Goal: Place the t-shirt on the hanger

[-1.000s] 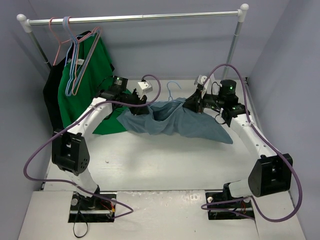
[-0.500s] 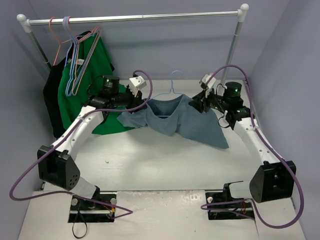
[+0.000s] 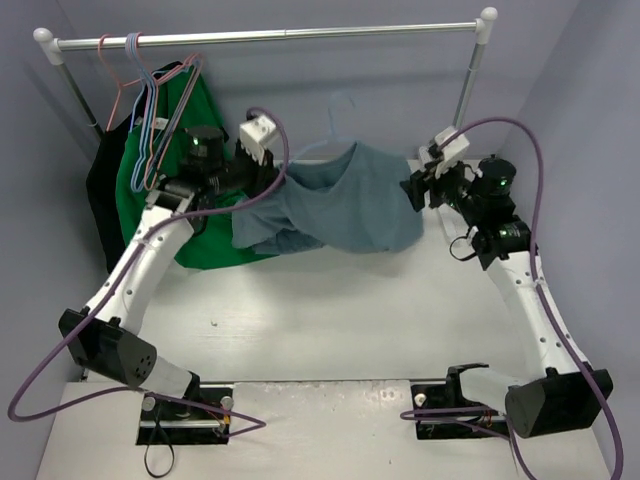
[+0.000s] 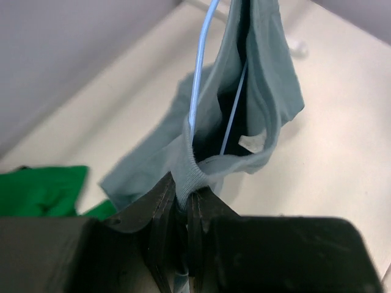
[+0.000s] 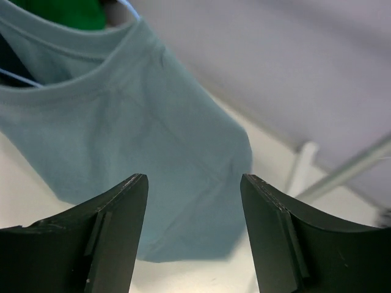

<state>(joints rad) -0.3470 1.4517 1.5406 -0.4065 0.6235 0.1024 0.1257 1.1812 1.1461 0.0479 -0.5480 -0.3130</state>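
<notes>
Above the far side of the table (image 3: pixel 330 320), under the rail (image 3: pixel 300 35), the t-shirt (image 3: pixel 345 205) hangs clear with the hanger (image 4: pixel 198 79) wire through its neck, the left gripper (image 4: pixel 183 207) pinching its collar, while the right gripper (image 5: pixel 192 183), fingers spread and empty, faces the cloth.

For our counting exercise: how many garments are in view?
3: the t-shirt held up centrally, the green shirt and black garment hanging left on the rail. Others may be hidden.
</notes>
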